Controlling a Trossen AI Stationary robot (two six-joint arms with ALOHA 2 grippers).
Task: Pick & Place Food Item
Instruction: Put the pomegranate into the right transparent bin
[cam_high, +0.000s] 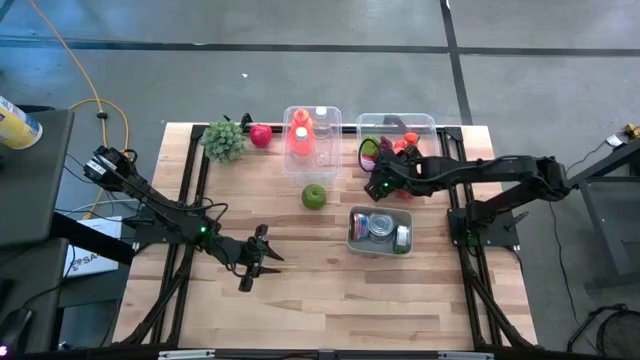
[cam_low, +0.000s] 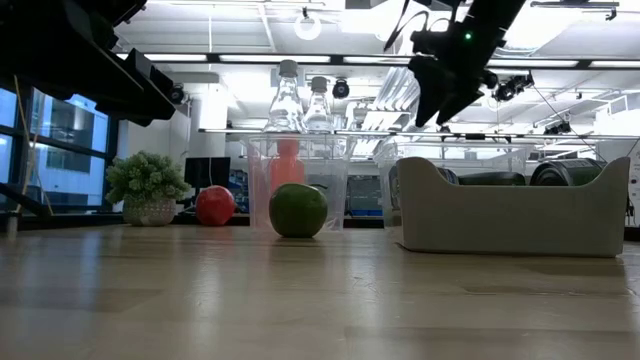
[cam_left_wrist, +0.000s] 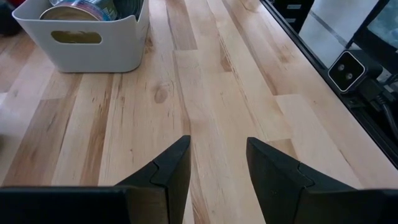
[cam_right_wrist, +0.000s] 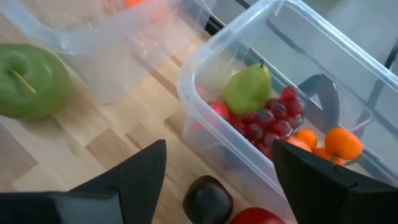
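A green apple (cam_high: 314, 196) (cam_right_wrist: 28, 81) rests on the wooden table (cam_high: 300, 300) near its middle. A clear fruit bin (cam_high: 397, 130) (cam_right_wrist: 298, 74) at the far right holds a green pear (cam_right_wrist: 249, 90), dark red grapes (cam_right_wrist: 270, 121) and small oranges (cam_right_wrist: 342, 142). A dark rounded fruit (cam_right_wrist: 208, 199) and a red one (cam_right_wrist: 258, 216) lie just outside the bin's near wall. My right gripper (cam_high: 373, 186) (cam_right_wrist: 219, 144) hangs open above them, high over the table in the low view (cam_low: 432, 115), touching nothing. My left gripper (cam_high: 268, 256) (cam_left_wrist: 217, 142) stands open over bare wood at the near left.
A white bin (cam_high: 380, 231) (cam_left_wrist: 81, 37) with cans stands right of centre. At the far edge are a clear bin (cam_high: 312, 135) with bottles, a red apple (cam_high: 261, 134) and a small potted plant (cam_high: 223, 140). Bare wood lies along the near half.
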